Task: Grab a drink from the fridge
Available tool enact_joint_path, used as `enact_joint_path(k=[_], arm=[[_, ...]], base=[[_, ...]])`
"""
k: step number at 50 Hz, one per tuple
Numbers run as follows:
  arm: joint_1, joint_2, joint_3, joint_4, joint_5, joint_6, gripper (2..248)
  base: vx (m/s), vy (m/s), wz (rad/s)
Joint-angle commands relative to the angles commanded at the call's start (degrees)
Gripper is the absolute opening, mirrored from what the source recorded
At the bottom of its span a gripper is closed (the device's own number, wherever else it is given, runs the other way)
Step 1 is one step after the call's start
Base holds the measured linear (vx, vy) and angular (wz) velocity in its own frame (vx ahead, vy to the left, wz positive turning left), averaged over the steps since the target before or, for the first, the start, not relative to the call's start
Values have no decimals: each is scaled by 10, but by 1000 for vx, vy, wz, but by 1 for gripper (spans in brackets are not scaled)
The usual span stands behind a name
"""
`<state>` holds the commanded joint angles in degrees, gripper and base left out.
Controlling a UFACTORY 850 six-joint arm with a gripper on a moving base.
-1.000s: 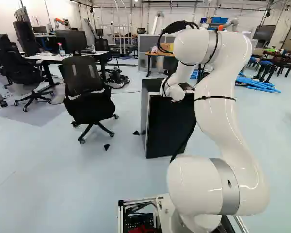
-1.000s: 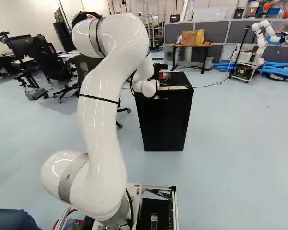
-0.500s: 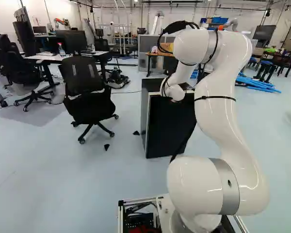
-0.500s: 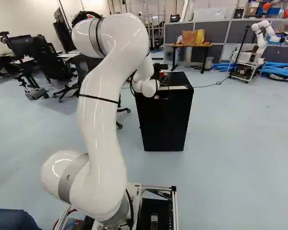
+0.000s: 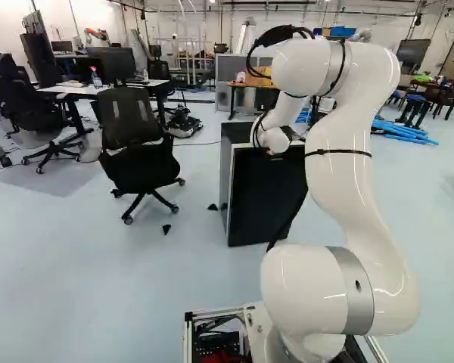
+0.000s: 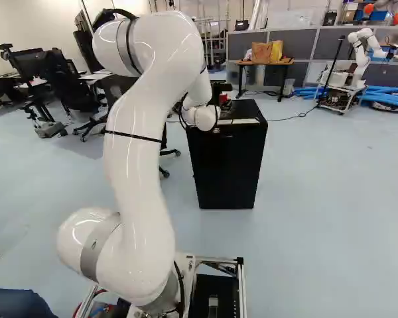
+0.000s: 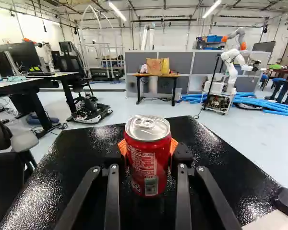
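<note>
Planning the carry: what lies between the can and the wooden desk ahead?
The far part of the fridge's black top, then pale floor up to the desk; the wrist view shows both.

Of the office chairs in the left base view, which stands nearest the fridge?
The black mesh-backed chair just left of the fridge; the other chairs stand farther off, beside or behind the desk.

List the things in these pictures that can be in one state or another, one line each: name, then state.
Red can, upright, held, tab lying flat
Gripper, shut on the can from two sides
Fridge, standing upright, front apparently closed
Near office chair, upright on its wheels
Brown bag, standing upright on the far table
Spray bottle, standing upright on a desk
</note>
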<state>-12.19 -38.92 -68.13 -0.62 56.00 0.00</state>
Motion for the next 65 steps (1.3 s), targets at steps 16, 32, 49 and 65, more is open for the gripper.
enact_joint_path(k=[16, 32, 49, 65], arm=[[0, 14, 0, 0, 0, 0, 99], [1, 19, 6, 0, -1, 0, 99], [6, 40, 30, 0, -3, 0, 99], [14, 73, 70, 1, -7, 0, 99]], base=[[0, 0, 0], [0, 0, 0], [0, 0, 0], [0, 0, 0]])
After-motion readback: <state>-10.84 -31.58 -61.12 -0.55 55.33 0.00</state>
